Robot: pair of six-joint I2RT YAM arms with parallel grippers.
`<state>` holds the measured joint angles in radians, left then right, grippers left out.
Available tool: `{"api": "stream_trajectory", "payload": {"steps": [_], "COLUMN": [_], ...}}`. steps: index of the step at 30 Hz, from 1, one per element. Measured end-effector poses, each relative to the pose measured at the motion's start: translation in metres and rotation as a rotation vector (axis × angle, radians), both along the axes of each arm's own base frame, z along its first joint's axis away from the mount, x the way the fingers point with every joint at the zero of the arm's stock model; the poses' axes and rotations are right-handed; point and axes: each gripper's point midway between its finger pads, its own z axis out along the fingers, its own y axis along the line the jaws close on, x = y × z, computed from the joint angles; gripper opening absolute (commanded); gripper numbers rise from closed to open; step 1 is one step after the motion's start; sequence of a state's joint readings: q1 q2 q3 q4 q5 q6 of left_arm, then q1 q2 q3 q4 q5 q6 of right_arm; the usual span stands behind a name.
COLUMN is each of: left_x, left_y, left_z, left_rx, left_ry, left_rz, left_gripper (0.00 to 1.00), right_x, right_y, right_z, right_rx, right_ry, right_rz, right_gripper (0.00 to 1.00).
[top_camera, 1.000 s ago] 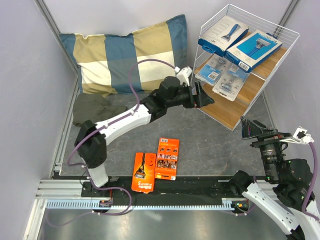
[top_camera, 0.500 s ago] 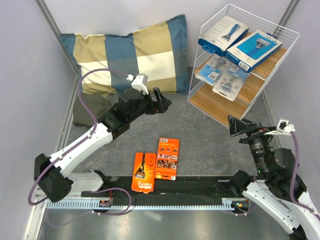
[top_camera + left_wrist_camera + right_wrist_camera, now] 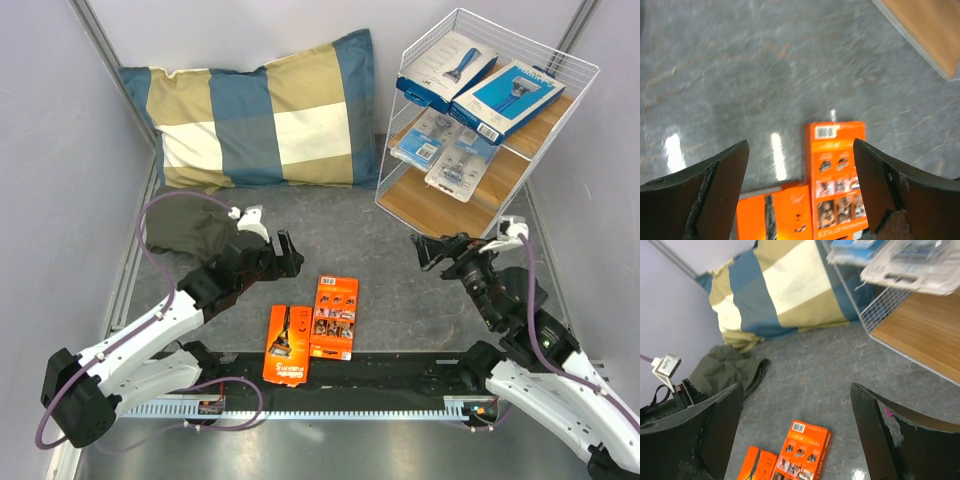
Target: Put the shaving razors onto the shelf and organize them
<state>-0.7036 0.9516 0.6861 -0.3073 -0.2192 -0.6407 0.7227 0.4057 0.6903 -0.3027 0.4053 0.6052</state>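
Observation:
Two orange razor cards lie side by side on the grey table near the front, one (image 3: pixel 334 317) slightly farther back than the other (image 3: pixel 286 344). On the white wire shelf (image 3: pixel 440 215) at the back right, two blue razor boxes (image 3: pixel 445 68) rest on the top board and two clear blister packs (image 3: pixel 463 160) on the middle board. My left gripper (image 3: pixel 289 253) hangs open just behind and left of the cards; its wrist view shows both cards (image 3: pixel 836 175) below the empty gripper (image 3: pixel 800 150). My right gripper (image 3: pixel 433 249) is open and empty, right of the cards and in front of the shelf.
A blue-and-tan checked pillow (image 3: pixel 265 115) leans against the back wall. A crumpled olive cloth (image 3: pixel 185 225) lies in front of it at the left. The shelf's lowest board (image 3: pixel 920 335) is bare. Purple walls close in both sides.
My left arm has drawn back from the shelf and come down to the near left, behind the orange cards. My right arm has swung left toward the table's middle. Both grippers stayed open.

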Motion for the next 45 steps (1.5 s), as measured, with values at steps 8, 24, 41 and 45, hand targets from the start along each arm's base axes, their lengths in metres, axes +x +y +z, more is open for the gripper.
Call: {"api": "stream_trajectory", "payload": {"steps": [8,24,41,45], "left_x": [-0.030,-0.033,-0.054,-0.058], "left_y": [0.011,-0.018,-0.097,-0.118], "left_z": [-0.063,-0.083,-0.122,-0.121], "left_rx": [0.028,-0.037,-0.072,-0.106], "left_ry": [0.155,0.214,0.315,0.318], "left_rz": [-0.003,-0.103,-0.356,-0.409], "left_gripper": [0.93,0.93,0.80,0.73], "right_x": [0.009,-0.031,-0.044,-0.046], "right_y": [0.054,0.097,0.122,0.124], "right_z": [-0.070,-0.217,-0.255,-0.274], "right_rx": [-0.103,-0.080,0.050,0.030], "right_ry": [0.157,0.514,0.627,0.678], "right_rz": [0.198,0.451,0.550,0.552], "right_gripper": [0.95,0.87,0.58,0.46]}}
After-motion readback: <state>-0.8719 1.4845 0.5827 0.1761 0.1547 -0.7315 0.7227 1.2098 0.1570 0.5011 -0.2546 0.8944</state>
